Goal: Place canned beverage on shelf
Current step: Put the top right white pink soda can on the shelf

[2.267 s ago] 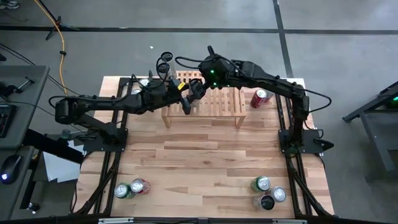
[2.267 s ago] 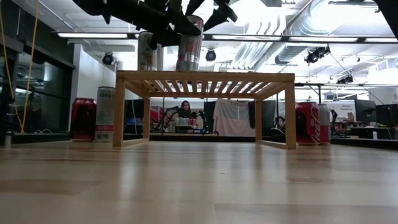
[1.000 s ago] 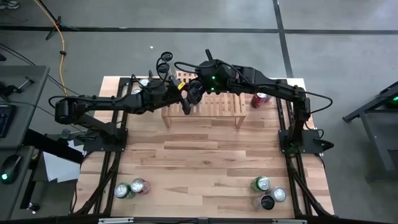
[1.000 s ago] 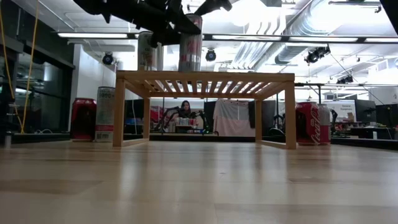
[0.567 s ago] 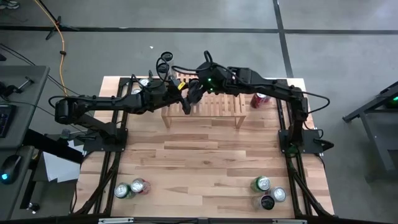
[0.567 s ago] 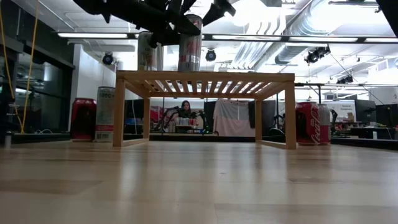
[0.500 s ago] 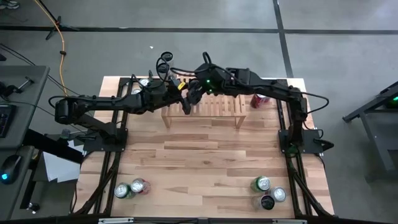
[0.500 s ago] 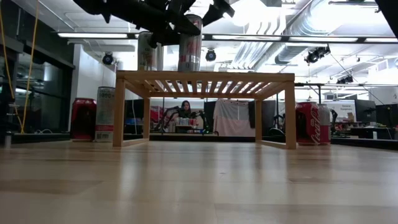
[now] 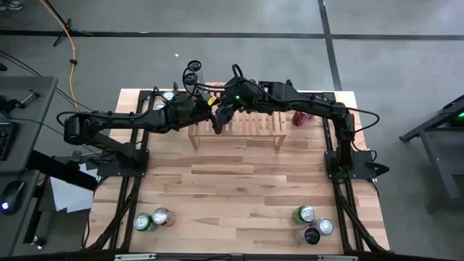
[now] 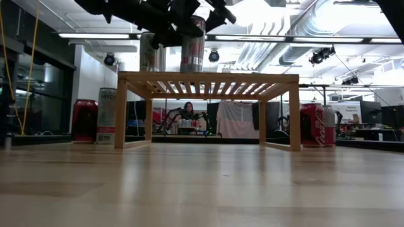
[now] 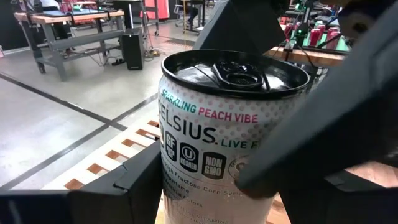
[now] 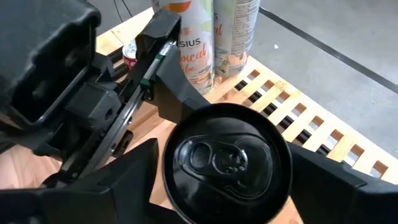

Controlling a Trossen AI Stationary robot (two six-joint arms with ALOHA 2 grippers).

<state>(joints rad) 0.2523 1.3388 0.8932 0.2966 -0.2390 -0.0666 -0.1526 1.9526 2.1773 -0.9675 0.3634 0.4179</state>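
Note:
A pale Celsius can (image 11: 211,124) with a black top (image 12: 227,158) stands upright on the left part of the light-wood shelf (image 9: 250,125), its bottom on the slats (image 10: 192,44). My left gripper (image 9: 216,119) reaches in level from the table's left and is shut on the can. My right gripper (image 9: 226,109) slants down from above, open. Its two fingers (image 12: 134,168) stand on either side of the can's top; I cannot see them touch it. Two more cans (image 12: 214,37) stand on the shelf's far left corner. My left gripper pinches the can's side wall (image 11: 186,168) between its two fingers (image 11: 134,180), below the rim. The fingers come in level from the table's left. The can stands upright, and in the low view its bottom meets the shelf top.
A red can (image 9: 303,114) stands on the table right of the shelf. More cans stand by the shelf's left leg (image 10: 95,118). Near the front edge are two cans at the left (image 9: 151,219) and three at the right (image 9: 312,223). The middle of the table is bare wood.
My right gripper has moved toward the table's front edge and a little down, over the can's top, tipping further downward. My left gripper and the can have kept still.

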